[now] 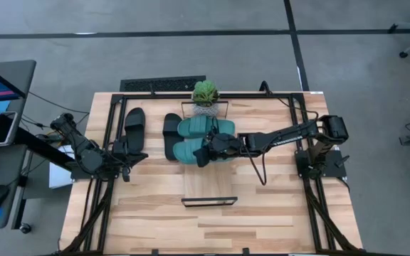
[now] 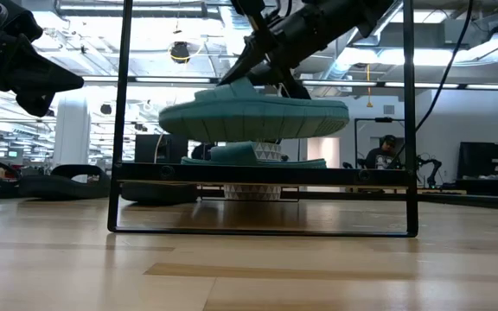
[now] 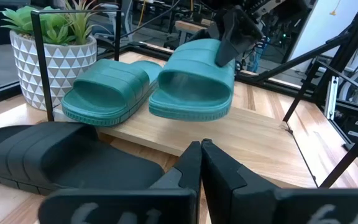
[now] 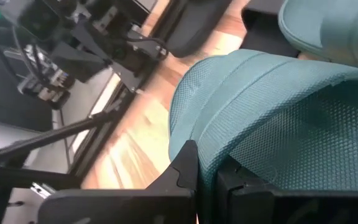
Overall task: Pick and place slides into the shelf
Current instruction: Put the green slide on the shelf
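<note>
My right gripper (image 1: 205,154) is shut on a teal slide (image 2: 253,117) and holds it above the shelf (image 1: 209,181), a light-wood board with black end frames. The second teal slide (image 1: 206,128) lies sole-down across the board near the plant. Two black slides (image 1: 134,126) (image 1: 171,134) lie sole-down on the table left of the shelf. My left gripper (image 1: 125,169) is shut and holds nothing; it hovers left of the shelf. The nearer black slide (image 3: 55,162) lies just beyond its fingers (image 3: 201,155). My right gripper pinches the teal slide's wide strap (image 4: 229,140) at its edge, with the strap edge between the two fingers (image 4: 185,171). The fingers come slanting down from the table's right side (image 3: 232,34). The slide is lifted clear of the shelf board (image 2: 258,175) and hangs roughly level.
A small potted plant (image 1: 205,92) in a white patterned pot stands at the shelf's far end. Black frame rails (image 1: 109,142) run along the table's left and right sides. Bare tabletop (image 1: 212,227) lies toward the near edge. A person sits in the room beyond (image 2: 390,147).
</note>
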`<state>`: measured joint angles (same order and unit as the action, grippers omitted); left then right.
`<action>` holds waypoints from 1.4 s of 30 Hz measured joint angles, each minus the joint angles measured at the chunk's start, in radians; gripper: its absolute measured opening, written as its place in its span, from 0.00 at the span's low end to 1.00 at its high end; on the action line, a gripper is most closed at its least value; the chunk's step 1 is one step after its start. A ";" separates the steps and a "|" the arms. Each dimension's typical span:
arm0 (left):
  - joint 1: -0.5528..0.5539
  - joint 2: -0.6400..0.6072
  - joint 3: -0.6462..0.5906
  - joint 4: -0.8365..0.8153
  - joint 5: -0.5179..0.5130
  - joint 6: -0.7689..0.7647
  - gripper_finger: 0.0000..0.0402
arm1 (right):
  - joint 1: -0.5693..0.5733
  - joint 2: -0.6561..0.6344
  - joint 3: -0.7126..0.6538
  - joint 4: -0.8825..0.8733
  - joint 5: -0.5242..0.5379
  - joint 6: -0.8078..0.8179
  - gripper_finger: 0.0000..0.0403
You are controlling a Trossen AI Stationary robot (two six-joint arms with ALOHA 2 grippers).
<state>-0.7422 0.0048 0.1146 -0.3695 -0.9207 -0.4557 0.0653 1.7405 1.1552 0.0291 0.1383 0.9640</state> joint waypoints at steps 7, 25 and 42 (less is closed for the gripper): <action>0.000 0.000 0.000 0.001 0.000 0.000 0.00 | 0.000 0.000 -0.001 -0.036 0.027 -0.030 0.00; 0.000 0.000 0.000 0.001 0.000 0.000 0.00 | -0.028 -0.002 -0.032 0.031 -0.027 -0.109 0.00; 0.000 0.000 0.000 0.001 0.000 0.000 0.00 | -0.056 -0.002 -0.163 0.194 -0.060 -0.081 0.00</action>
<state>-0.7418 0.0048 0.1146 -0.3684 -0.9211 -0.4557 0.0094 1.7390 0.9920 0.2226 0.0781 0.8833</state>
